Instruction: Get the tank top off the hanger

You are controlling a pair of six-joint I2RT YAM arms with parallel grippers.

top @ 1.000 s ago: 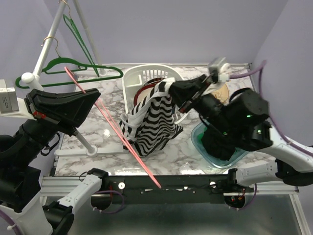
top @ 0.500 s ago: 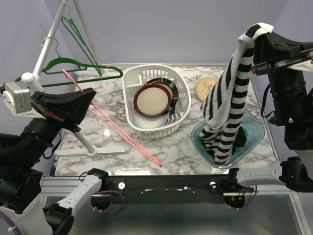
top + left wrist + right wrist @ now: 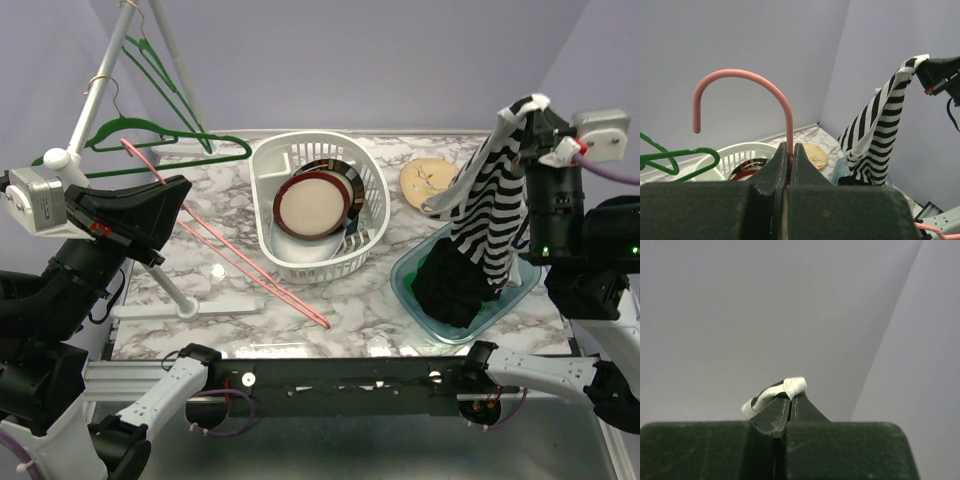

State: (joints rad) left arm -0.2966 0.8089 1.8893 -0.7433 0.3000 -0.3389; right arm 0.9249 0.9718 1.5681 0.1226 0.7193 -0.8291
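- The right claw (image 3: pixel 530 108) is raised high over the right side of the surface (image 3: pixel 370 300). Its jaws are pinched tight on one white-edged strap of the tank top (image 3: pixel 490 215), and the right wrist view shows the strap (image 3: pixel 772 396) folded over the closed tips.
- The tank top hangs straight down from that grip, so its long axis is roughly upright. Its lower part hangs free above the teal bowl (image 3: pixel 403 270).
- The left claw (image 3: pixel 788 150) is clamped on the neck of the pink hanger (image 3: pixel 250 275), just below the hook.
- From there the hanger slants down and to the right toward the near edge of the surface. I cannot tell whether its far corner touches.
- The garment and the hanger are well apart, with the white basket (image 3: pixel 265 160) between them. No part of the top is on the pink wire, so the removal itself looks done.
- What seems left is setting the top down. It hangs below the right claw with the bowl right under it, so that job falls to the right arm; a straight descent and release would land it there.
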